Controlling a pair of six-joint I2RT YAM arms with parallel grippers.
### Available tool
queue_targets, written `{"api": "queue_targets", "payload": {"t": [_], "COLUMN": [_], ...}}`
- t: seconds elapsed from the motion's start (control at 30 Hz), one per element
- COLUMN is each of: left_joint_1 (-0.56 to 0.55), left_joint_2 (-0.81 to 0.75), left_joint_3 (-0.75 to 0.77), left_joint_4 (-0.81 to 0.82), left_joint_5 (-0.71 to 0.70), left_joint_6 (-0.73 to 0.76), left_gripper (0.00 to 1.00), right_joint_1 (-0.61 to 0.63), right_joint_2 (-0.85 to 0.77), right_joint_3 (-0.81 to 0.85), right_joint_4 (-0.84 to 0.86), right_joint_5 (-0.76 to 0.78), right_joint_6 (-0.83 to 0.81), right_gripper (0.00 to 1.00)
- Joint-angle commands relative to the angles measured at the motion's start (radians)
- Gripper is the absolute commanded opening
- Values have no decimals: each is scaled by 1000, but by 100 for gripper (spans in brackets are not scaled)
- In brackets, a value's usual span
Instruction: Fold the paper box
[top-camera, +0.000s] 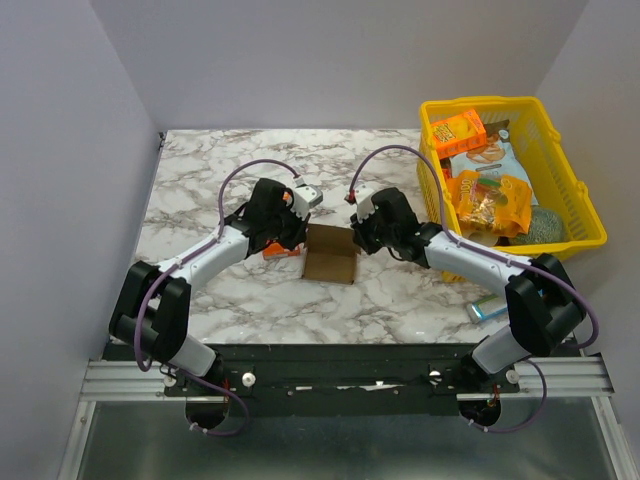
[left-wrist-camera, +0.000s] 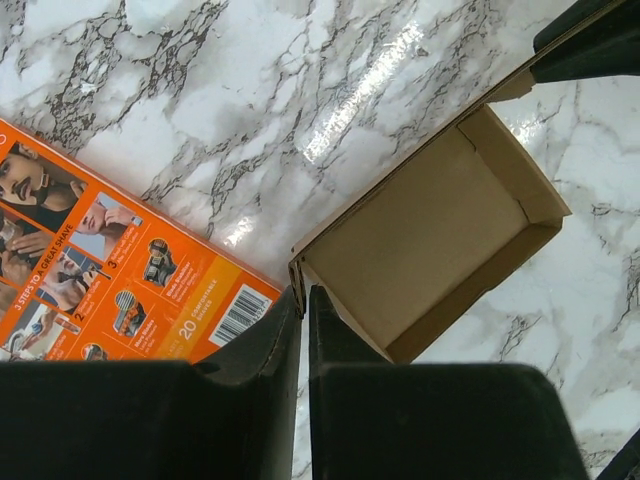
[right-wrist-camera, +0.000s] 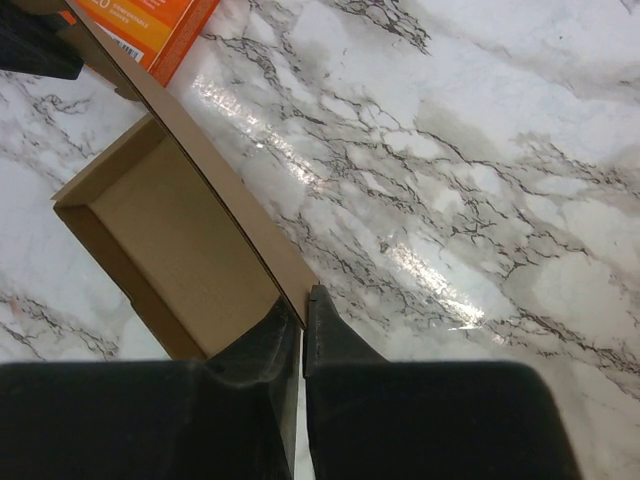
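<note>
The paper box (top-camera: 330, 256) is plain brown cardboard, partly formed into an open tray, in the middle of the marble table between both arms. Its inside (left-wrist-camera: 420, 240) shows with raised side walls. My left gripper (left-wrist-camera: 303, 295) is shut on the top edge of the box's left corner wall. From the other side, my right gripper (right-wrist-camera: 302, 300) is shut on the upper right corner of a tall upright flap (right-wrist-camera: 215, 175) at the box's back. In the top view, the left gripper (top-camera: 300, 232) and right gripper (top-camera: 358, 236) meet the box at its far corners.
An orange printed box (left-wrist-camera: 110, 275) lies flat just left of the paper box, under the left arm (top-camera: 282, 250). A yellow basket (top-camera: 580, 215) of snacks stands at the back right. A small pale packet (top-camera: 487, 310) lies near the right arm's base.
</note>
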Motion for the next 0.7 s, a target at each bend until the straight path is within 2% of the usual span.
{"api": "queue_targets", "payload": {"t": [0.0,0.07,0.17,0.37,0.5,0.67], "left_joint_1": [-36,-43,-66,-106,-118,-132], "left_joint_2": [-8,-5,6,9,0,-27], "left_joint_3": [-9,-14,-22,-40,-45,-63], "left_joint_4": [61,78,103,160,201,255], "left_joint_5": [39,41,13,-100,-163,-289], "left_joint_6": [-9,-23,-48,-126,-239,-350], "left_gripper": [13,10,0,0,0,0], "right_joint_1": [-2,-2,-1,25,71,91], "right_joint_2": [13,11,8,8,8,2], "right_joint_3": [3,6,9,15,18,12], "right_joint_4": [21,21,26,48,77,130], "right_joint_5": [5,9,9,90,251,376], "right_joint_6": [-14,-9,-1,25,66,238], "right_gripper": [8,5,3,1,1,1]}}
